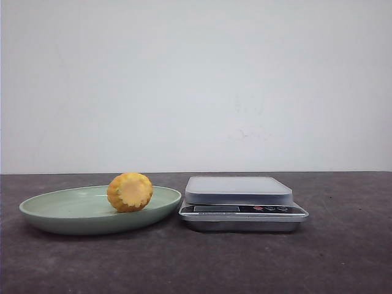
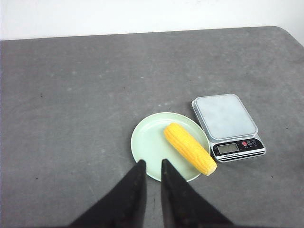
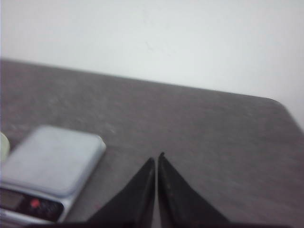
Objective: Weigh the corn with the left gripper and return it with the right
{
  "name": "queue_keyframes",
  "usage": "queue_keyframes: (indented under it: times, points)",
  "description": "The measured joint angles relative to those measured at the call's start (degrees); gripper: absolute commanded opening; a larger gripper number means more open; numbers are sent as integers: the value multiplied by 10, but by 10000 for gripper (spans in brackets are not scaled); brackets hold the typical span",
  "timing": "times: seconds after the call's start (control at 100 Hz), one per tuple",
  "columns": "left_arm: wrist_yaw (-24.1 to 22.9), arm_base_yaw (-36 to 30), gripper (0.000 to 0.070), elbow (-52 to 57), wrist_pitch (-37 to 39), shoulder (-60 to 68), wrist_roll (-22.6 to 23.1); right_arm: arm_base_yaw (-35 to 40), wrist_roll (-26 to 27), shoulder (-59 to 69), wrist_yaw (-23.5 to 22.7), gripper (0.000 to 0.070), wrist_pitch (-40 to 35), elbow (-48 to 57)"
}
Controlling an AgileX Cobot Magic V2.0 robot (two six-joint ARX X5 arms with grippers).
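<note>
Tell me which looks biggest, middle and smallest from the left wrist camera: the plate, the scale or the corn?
1. Plate, widest of the three.
2. Scale, a bit smaller, though it comes close to the plate.
3. Corn, clearly smallest, lying inside the plate.

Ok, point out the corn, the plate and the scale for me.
corn [image 2: 190, 148]: left wrist view, middle of the cob.
plate [image 2: 148, 142]: left wrist view, bare green inside beside the cob.
scale [image 1: 237, 188]: front view, front edge of the weighing platform.
</note>
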Motion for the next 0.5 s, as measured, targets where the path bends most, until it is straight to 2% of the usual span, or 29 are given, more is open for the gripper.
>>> queue_keyframes:
  times: [0.06, 0.17, 0.34, 0.5]
  points:
    - [0, 0, 12, 0, 0, 0, 0, -28, 4, -31, -35, 0, 53, -52]
    - [0, 0, 12, 0, 0, -1, 0, -55, 8, -46, -49, 0, 122, -123]
    - [0, 0, 12, 0, 0, 0, 0, -83, 10, -45, -51, 0, 89, -145]
    - [0, 0, 12, 0, 0, 0, 0, -90, 12, -45, -30, 0, 38, -146]
